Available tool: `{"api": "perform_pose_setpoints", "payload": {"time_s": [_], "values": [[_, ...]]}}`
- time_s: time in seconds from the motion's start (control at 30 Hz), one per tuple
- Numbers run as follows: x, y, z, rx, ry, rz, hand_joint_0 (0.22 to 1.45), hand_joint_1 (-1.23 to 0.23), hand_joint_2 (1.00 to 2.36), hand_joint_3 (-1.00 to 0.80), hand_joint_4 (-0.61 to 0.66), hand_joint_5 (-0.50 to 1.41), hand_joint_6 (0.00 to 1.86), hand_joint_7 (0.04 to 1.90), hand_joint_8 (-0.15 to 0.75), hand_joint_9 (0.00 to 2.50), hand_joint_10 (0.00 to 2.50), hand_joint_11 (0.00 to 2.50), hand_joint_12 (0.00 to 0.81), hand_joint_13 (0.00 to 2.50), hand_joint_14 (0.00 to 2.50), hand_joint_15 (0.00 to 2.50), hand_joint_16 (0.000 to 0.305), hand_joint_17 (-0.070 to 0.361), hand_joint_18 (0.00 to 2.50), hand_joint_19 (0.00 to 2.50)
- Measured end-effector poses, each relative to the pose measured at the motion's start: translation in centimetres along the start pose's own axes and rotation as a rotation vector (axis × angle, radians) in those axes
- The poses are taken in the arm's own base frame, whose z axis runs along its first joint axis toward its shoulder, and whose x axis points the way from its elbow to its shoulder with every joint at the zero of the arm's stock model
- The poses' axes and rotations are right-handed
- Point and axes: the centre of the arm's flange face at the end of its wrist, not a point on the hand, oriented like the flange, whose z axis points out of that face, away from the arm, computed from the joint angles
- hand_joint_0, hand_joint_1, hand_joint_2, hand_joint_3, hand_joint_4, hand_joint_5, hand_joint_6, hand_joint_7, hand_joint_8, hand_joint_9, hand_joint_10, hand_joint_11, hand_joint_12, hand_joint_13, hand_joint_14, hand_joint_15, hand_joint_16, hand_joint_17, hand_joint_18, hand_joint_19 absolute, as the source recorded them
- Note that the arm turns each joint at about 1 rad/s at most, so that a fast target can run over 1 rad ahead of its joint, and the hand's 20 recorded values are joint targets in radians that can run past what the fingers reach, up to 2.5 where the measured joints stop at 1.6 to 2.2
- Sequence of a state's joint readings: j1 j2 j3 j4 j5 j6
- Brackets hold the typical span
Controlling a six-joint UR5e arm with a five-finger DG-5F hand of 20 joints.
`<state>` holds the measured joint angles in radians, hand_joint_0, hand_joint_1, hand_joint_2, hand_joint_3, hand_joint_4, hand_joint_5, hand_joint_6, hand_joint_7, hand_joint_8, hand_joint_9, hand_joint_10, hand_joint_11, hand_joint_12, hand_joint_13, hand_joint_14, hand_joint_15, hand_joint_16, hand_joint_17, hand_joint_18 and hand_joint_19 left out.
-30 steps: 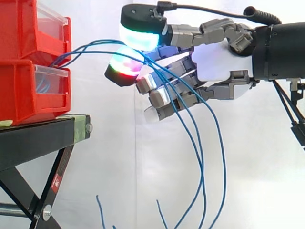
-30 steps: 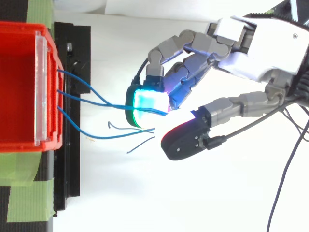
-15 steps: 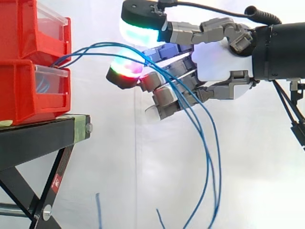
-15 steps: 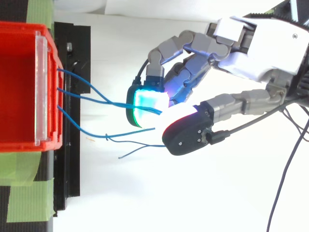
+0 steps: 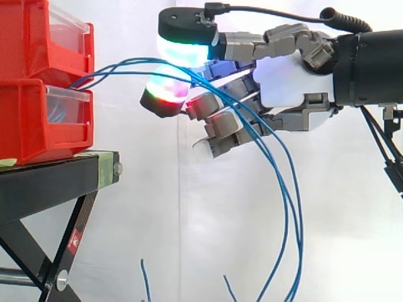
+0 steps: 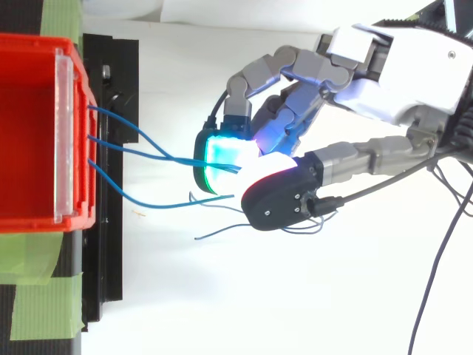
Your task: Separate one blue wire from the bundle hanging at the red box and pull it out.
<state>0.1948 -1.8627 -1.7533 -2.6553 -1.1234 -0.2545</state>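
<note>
Three thin blue wires [image 5: 126, 61] leave the front of the lower red bin [image 5: 38, 119] and arch right to my hand [image 5: 289, 82]. They pass between the thumb pad [image 5: 186, 44] above and a glowing fingertip [image 5: 165, 94] below, then hang in long loops toward the floor. In the top view the wires [image 6: 162, 205] run from the bin [image 6: 29, 133] and meet where the thumb [image 6: 281, 200] closes against the cyan fingertip [image 6: 222, 159]. The hand pinches the wires there; I cannot tell how many sit in the pinch.
The bins stand on a black stand [image 5: 56, 182] with green tape [image 6: 37, 296] at its corners. A second red bin [image 5: 44, 38] is stacked above the lower one. Loose wire ends [image 5: 145, 283] dangle low before the white curtain.
The thumb has closed toward the cyan fingertip. The hanging loops have swung out to the right, and the loose wire ends have shifted right.
</note>
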Motion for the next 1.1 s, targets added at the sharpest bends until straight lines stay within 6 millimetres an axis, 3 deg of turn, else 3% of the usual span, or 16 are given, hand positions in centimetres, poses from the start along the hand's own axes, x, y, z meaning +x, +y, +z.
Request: {"api": "perform_pose_setpoints", "payload": {"time_s": [0.17,0.47,0.73,1.1], "values": [[0.01,0.00,0.00,0.000,0.001,0.000,0.64,-0.70,1.01,-0.33,0.14,-0.22,0.92,0.96,0.325,1.22,0.00,1.59,0.383,1.43,0.02,1.31,0.057,0.128,0.80,0.60],[-0.02,-0.01,0.00,0.001,-0.002,0.004,0.68,-0.87,1.01,-0.36,0.15,-0.23,0.93,0.98,0.324,1.16,0.01,1.60,0.379,1.41,0.02,1.32,0.056,0.126,0.77,0.56],[-0.02,-0.02,0.00,0.001,-0.002,0.004,0.70,-0.90,1.01,-0.42,0.14,-0.23,0.93,0.98,0.325,1.14,0.01,1.59,0.379,1.39,0.02,1.31,0.055,0.124,0.76,0.55],[-0.01,-0.01,0.00,0.001,-0.002,0.004,0.58,-0.70,1.00,-0.47,0.16,-0.22,0.91,0.98,0.329,1.18,0.01,1.57,0.384,1.43,0.02,1.34,0.057,0.128,0.77,0.60]]}}
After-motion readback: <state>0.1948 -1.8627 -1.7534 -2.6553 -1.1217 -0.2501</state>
